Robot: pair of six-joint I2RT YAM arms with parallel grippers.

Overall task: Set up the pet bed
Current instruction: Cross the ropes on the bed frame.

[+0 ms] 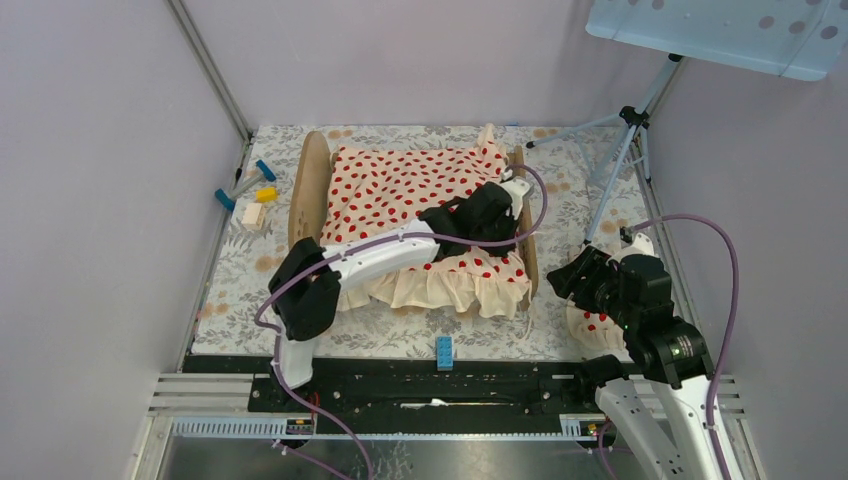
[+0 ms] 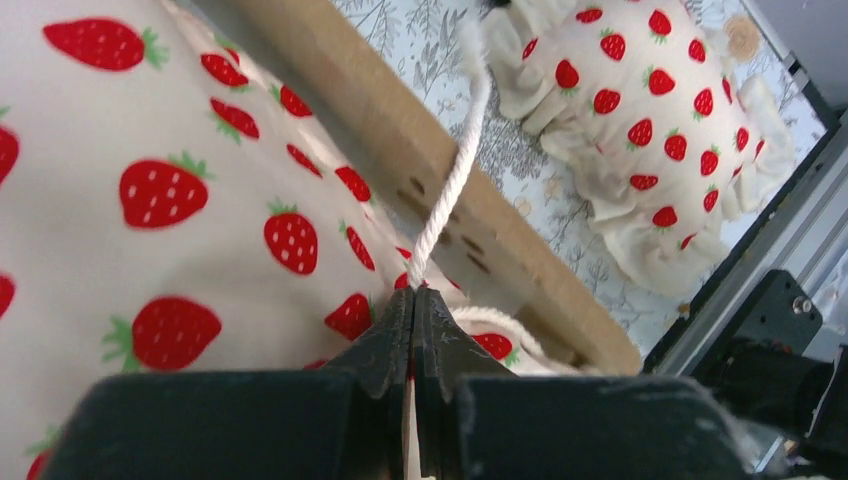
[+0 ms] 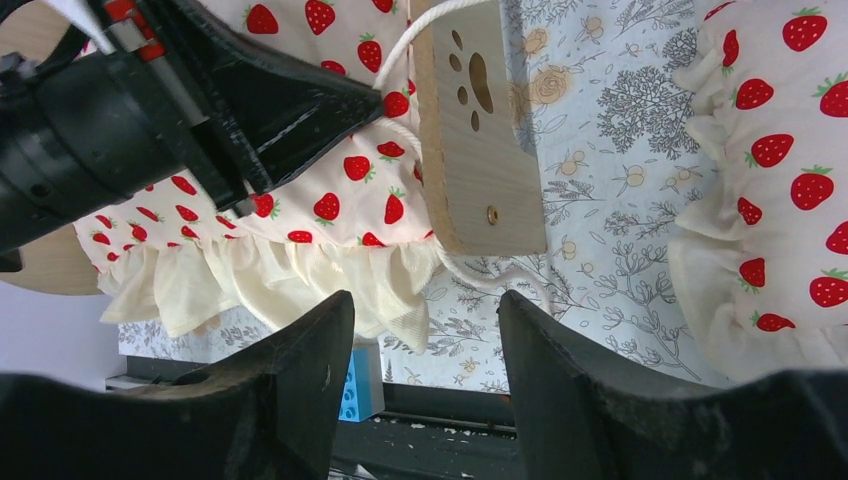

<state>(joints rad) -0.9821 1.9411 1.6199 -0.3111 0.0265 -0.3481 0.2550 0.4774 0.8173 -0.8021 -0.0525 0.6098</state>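
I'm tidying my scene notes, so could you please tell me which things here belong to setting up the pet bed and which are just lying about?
For the job: bed, blanket, pillow, cord.
Lying about: blue block, yellow block, wooden block, tripod.

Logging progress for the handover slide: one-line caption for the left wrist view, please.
Left pincer shut on the white cord over the strawberry blanket, bed end board and pillow beyond.

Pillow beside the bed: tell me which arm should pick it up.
Right. The right tool is open, the pillow close beside it; the left tool is shut on a white cord at the pet bed.
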